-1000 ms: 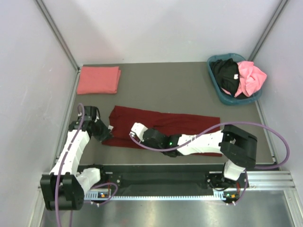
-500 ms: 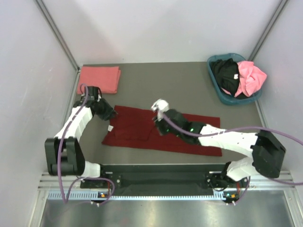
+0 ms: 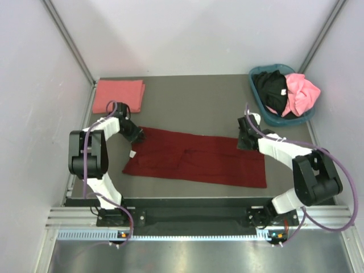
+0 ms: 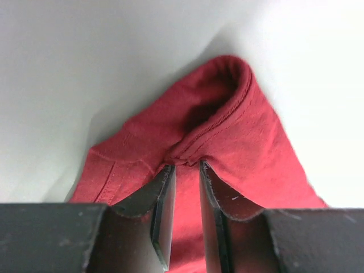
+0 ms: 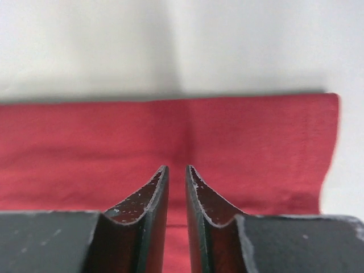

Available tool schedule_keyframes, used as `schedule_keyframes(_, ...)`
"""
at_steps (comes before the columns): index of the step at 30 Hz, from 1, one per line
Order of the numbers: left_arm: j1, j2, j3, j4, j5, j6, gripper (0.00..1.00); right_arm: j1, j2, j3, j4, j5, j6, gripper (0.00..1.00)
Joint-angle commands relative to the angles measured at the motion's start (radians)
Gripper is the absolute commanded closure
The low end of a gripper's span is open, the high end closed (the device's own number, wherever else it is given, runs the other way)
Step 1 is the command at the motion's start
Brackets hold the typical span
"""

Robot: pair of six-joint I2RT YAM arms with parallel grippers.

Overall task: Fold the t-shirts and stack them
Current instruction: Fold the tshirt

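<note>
The dark maroon t-shirt [image 3: 196, 162] lies on the table as a long folded strip. My left gripper [image 3: 136, 134] is at its far left corner. In the left wrist view the jaws [image 4: 186, 166] are closed on a puckered fold of the maroon cloth [image 4: 239, 131]. My right gripper [image 3: 243, 140] is at the far right corner. In the right wrist view its jaws [image 5: 176, 168] are nearly closed on the maroon cloth [image 5: 85, 148], with a faint crease above the tips. The salmon-pink t-shirt [image 3: 118, 95] lies folded at the far left.
A teal basket [image 3: 255, 94] at the far right corner holds the black t-shirt [image 3: 272, 88] and the bright pink t-shirt [image 3: 301, 94]. White walls close in the grey table [image 3: 193, 102] on the left, the back and the right.
My right gripper swept from the shirt's left part across to its far right corner. My left gripper moved from the near left edge up to the far left corner.
</note>
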Motion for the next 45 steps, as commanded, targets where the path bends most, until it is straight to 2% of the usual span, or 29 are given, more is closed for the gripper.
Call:
schedule_keyframes(1,-0.001,0.065,0.036,-0.064,-0.184,-0.029,0.71,-0.041,0.048,0.014,-0.017,0.051,0.034,0.82)
schedule_keyframes(2,-0.001,0.065,0.036,-0.081,-0.254,-0.035,0.71,-0.059,0.061,0.017,-0.016,0.061,0.031,0.83)
schedule_keyframes(3,-0.001,0.065,0.033,-0.086,-0.270,-0.048,0.71,-0.064,0.070,0.016,-0.015,0.101,0.031,0.83)
schedule_keyframes(5,0.004,0.057,0.033,-0.101,-0.308,-0.058,0.71,-0.104,0.095,0.011,-0.017,0.080,0.037,0.83)
schedule_keyframes(9,0.013,0.033,0.061,-0.127,-0.304,-0.063,0.71,-0.116,0.119,0.031,-0.012,0.063,0.025,0.80)
schedule_keyframes(10,0.013,0.013,0.070,-0.121,-0.284,-0.051,0.71,-0.115,0.121,0.037,-0.010,0.054,0.020,0.80)
schedule_keyframes(13,0.011,-0.007,0.111,-0.054,-0.102,0.055,0.69,-0.115,0.087,0.037,0.006,0.011,0.010,0.79)
schedule_keyframes(14,0.011,0.000,0.143,-0.040,-0.058,0.090,0.57,-0.116,0.075,0.033,0.014,-0.001,0.011,0.78)
schedule_keyframes(15,0.010,0.014,0.168,-0.037,0.010,0.162,0.55,-0.116,0.061,0.028,0.019,-0.023,0.011,0.78)
schedule_keyframes(17,0.002,0.072,0.241,-0.069,0.020,0.237,0.52,-0.116,0.032,0.027,0.031,-0.037,0.014,0.77)
schedule_keyframes(21,-0.015,0.134,0.276,-0.103,0.032,0.389,0.54,-0.116,0.021,0.034,0.033,-0.069,0.010,0.77)
schedule_keyframes(25,-0.039,0.114,0.260,-0.077,-0.019,0.448,0.55,-0.115,0.024,0.033,0.034,-0.081,0.006,0.77)
schedule_keyframes(32,-0.039,0.120,0.282,-0.124,-0.121,0.486,0.57,-0.118,0.055,0.043,-0.012,-0.049,0.014,0.77)
schedule_keyframes(35,-0.039,0.140,0.282,-0.113,-0.135,0.481,0.66,-0.127,0.076,0.042,-0.023,-0.022,0.011,0.77)
schedule_keyframes(45,-0.038,0.263,0.367,-0.251,-0.371,0.374,0.67,-0.190,0.176,0.077,-0.059,-0.024,-0.009,0.71)
